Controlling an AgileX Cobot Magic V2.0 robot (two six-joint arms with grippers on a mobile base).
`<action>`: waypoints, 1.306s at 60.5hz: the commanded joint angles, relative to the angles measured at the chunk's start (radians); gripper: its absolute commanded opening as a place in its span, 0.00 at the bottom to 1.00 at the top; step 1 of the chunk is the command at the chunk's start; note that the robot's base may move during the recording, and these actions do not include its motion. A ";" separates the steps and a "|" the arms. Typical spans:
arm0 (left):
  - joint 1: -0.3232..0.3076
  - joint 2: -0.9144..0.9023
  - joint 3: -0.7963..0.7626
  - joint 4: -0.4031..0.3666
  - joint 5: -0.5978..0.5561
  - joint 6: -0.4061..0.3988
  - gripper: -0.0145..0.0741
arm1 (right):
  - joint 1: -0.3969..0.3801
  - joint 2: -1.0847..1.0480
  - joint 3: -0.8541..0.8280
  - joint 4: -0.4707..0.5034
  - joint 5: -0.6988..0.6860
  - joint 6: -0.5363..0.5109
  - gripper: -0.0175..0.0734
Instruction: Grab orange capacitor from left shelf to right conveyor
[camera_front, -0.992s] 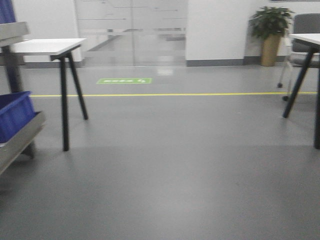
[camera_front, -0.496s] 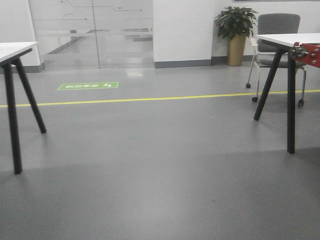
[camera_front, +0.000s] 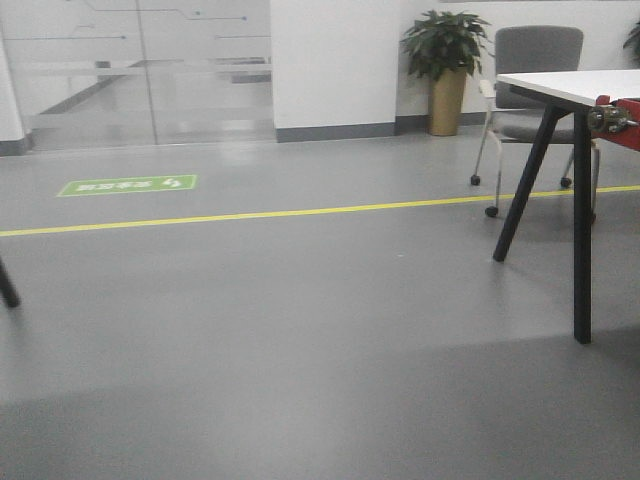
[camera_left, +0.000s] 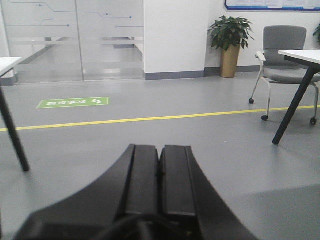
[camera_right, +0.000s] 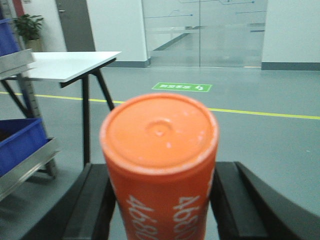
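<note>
The right gripper (camera_right: 161, 212) is clamping one orange capacitor (camera_right: 159, 135) upright between its two fingers, off the left shelf (camera_right: 30, 162) showing at left. The left gripper (camera_left: 160, 150) is holding its two fingers pressed together.

Flat-topped orange cylindrical capacitor (camera_right: 159, 165), white "4680" printed on its side, upright between the black jaws of the right gripper (camera_right: 161, 210); shiny stainless-steel shelf (camera_right: 27, 168) lower left.

It was an office-like work hall: a grey floor (camera_front: 300, 340) crossed by a yellow line (camera_front: 250, 214), a green floor sign (camera_front: 127, 185), frosted glass doors (camera_front: 140, 75), a white table (camera_front: 570, 84) on black legs, a grey office chair (camera_front: 537, 55), a potted plant (camera_front: 445, 45), and a steel shelf (camera_right: 27, 167) with a blue bin (camera_right: 17, 145).
</note>
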 joint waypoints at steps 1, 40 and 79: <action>-0.007 0.010 -0.008 -0.005 -0.084 0.000 0.05 | -0.003 0.014 -0.027 -0.022 -0.085 -0.009 0.25; -0.007 0.010 -0.008 -0.005 -0.084 0.000 0.05 | -0.003 0.015 -0.027 -0.022 -0.085 -0.009 0.25; -0.007 0.010 -0.008 -0.005 -0.084 0.000 0.05 | -0.003 0.015 -0.027 -0.022 -0.085 -0.009 0.25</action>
